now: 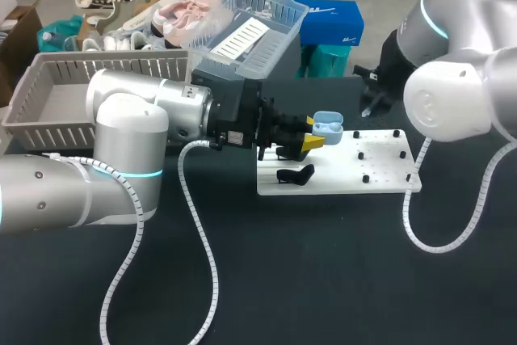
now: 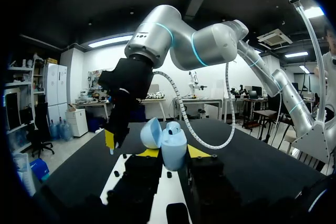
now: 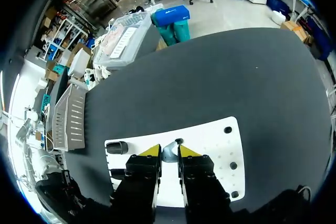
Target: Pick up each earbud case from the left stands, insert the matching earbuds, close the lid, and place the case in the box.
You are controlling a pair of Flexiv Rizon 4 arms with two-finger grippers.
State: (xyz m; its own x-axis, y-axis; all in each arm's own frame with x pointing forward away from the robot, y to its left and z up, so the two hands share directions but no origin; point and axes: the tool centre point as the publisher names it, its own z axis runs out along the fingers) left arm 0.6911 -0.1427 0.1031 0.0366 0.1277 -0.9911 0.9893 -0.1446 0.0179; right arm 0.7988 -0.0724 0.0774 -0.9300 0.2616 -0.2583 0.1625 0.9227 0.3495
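Holding case [image 2: 174, 149] upright, lid [image 2: 151, 132] open: left gripper [image 2: 174, 153]; right gripper [image 3: 168, 149] pinches earbud [image 3: 169, 153].

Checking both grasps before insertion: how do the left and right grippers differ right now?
The left gripper is shut on the blue case, lid open; the right gripper is shut on a small pale earbud. The left's fingers stand wide apart around the case; the right's nearly meet. The left reaches sideways over the board; the right points down at it. Both hold their parts above the board.
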